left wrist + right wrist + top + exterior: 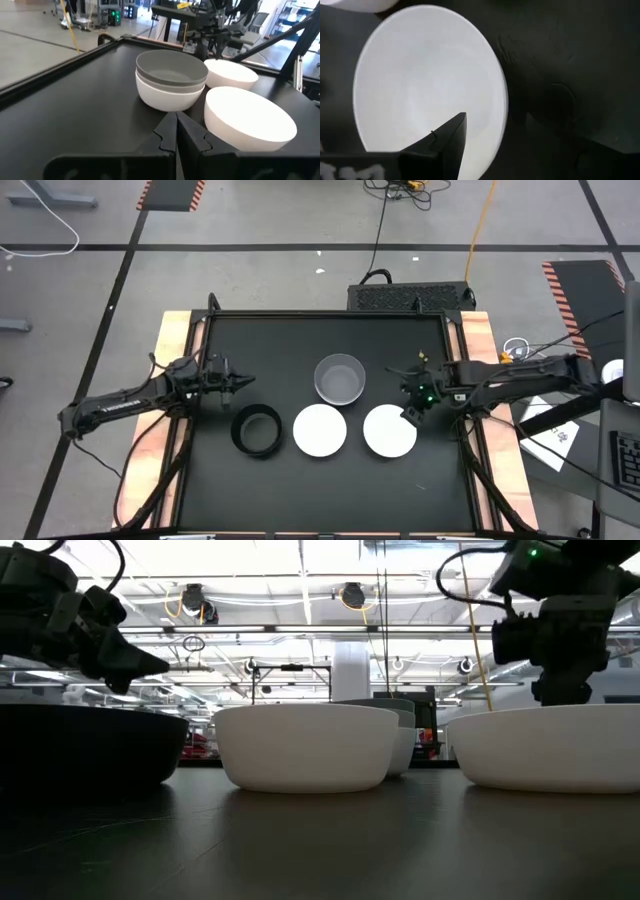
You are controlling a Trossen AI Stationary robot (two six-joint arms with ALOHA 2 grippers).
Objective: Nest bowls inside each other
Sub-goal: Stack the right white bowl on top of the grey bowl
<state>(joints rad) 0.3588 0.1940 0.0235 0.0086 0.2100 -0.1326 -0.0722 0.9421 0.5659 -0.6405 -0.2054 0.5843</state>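
Showing four bowl positions on the black surface (200, 480), ordered left to right. The left gripper (243, 383) hovers with its jaws closed on nothing, just beside and apart from the black bowl (256, 430). Next in the front row sits the middle white bowl (320, 430); behind it, between the two white ones, stands the grey stack (340, 378), which in the left wrist view shows a grey bowl already seated in a white one. The right white bowl (389, 430) ends the row. The right gripper (412, 413) hangs over that bowl's far rim with its jaws spread wide, one finger inside the rim line in the wrist view; no contact can be confirmed, and nothing is held.

The bowls look rigid, light and smooth-walled, probably slippery and liable to chip if dropped. The sensible hold is a pinch across the rim wall, one finger inside and one outside, kept level so that the bowl does not swing.
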